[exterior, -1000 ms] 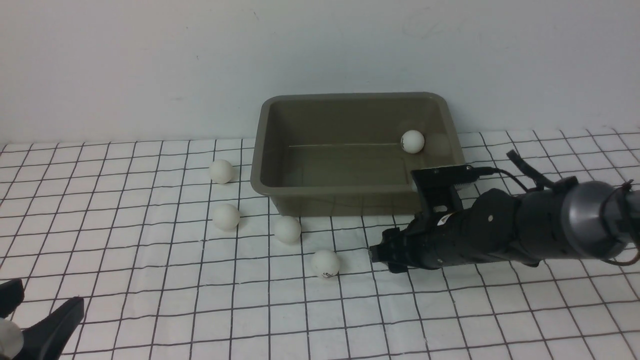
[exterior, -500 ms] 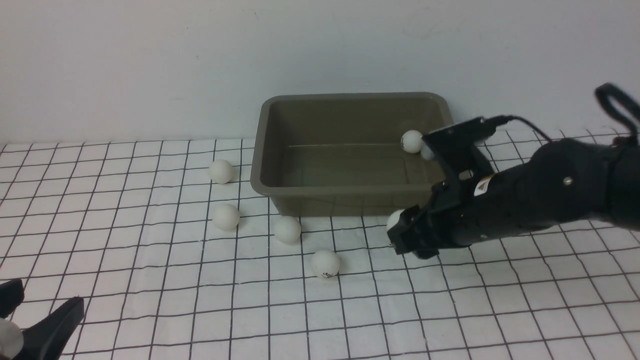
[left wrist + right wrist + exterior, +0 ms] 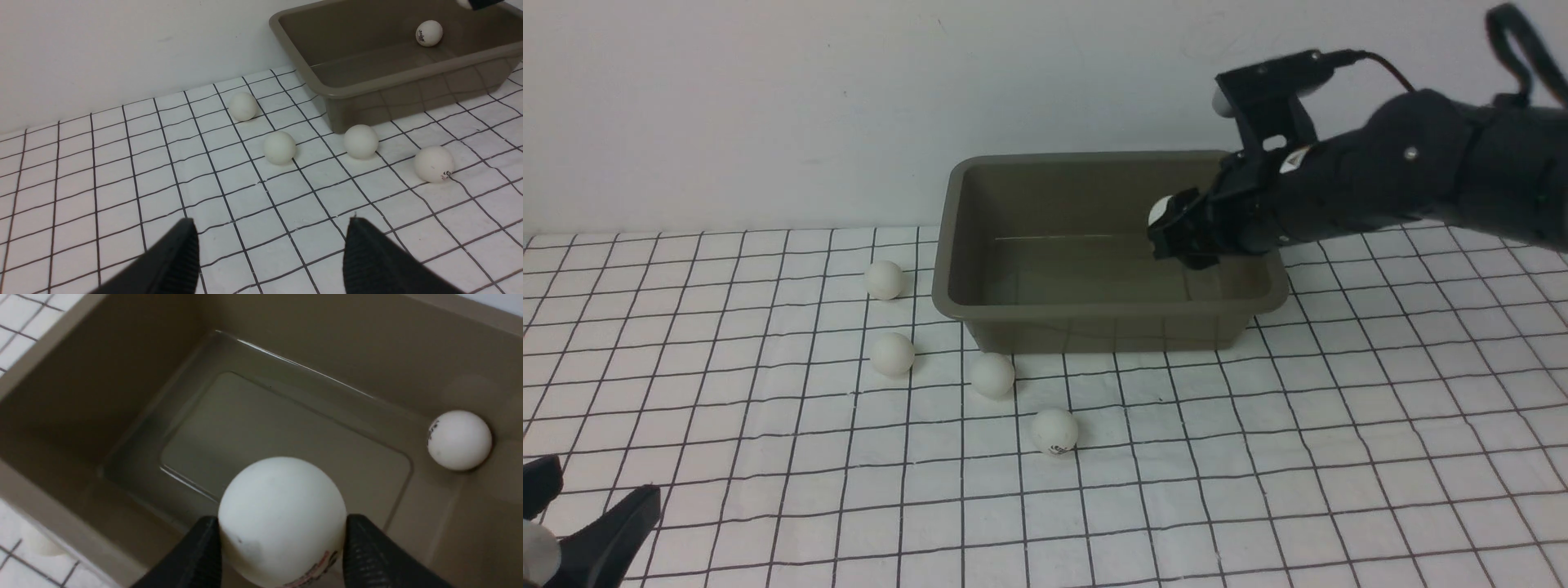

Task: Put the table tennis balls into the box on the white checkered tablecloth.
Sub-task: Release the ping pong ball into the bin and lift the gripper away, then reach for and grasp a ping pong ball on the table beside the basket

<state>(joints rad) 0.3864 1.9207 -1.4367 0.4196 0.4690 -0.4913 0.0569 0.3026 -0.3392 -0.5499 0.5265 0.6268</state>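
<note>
Your right pincer (image 3: 1170,227) is squeezed on one white ball (image 3: 282,518), up over the box (image 3: 947,282) in the upper middle of the front view. Another ball (image 3: 459,440) sits inside the box. Four more balls (image 3: 892,354) lie on the white checkered tablecloth (image 3: 1339,457), left of and below the box — your left pincer (image 3: 269,249), lower left, is wide open with nothing in it.

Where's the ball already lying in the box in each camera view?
Front view: not visible; the right end effector covers that spot.
Left wrist view: the loose ball lies on the box floor.
Right wrist view: same ball, on the floor beyond the held ball.
Shared landmark: the box's olive rim.
</note>
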